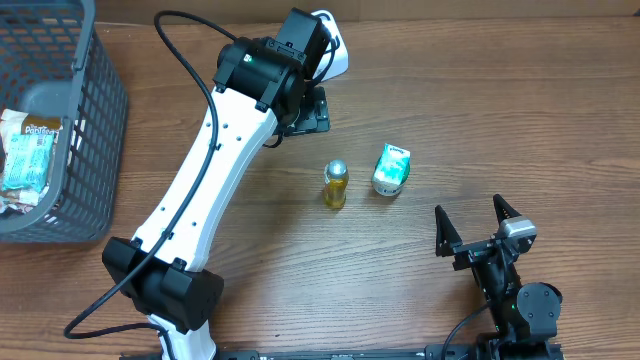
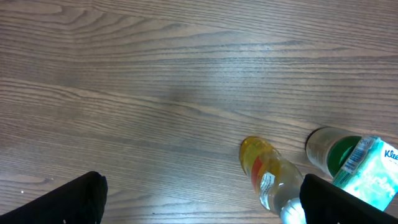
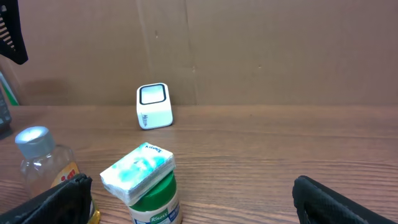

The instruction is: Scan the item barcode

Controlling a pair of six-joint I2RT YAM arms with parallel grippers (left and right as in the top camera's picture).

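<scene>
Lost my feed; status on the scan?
Left gripper open, right gripper open, both empty. Bottle and tissue pack atop jar, unheld. Scanner unobstructed.

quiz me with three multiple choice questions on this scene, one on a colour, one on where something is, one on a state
1. The cap of the bottle is: A red, B silver, C black.
2. The tissue pack lies: A under the bottle, B leaning on the bottle, C on top of the green-lidded jar.
3. The right pincer is: A open and empty, B shut on the bottle, C shut on the tissue pack.
Answers: 1 B, the cap shines grey like metal; 2 C, the right wrist view shows the pack resting on the green lid; 3 A, its fingers stand apart with nothing between them.
</scene>
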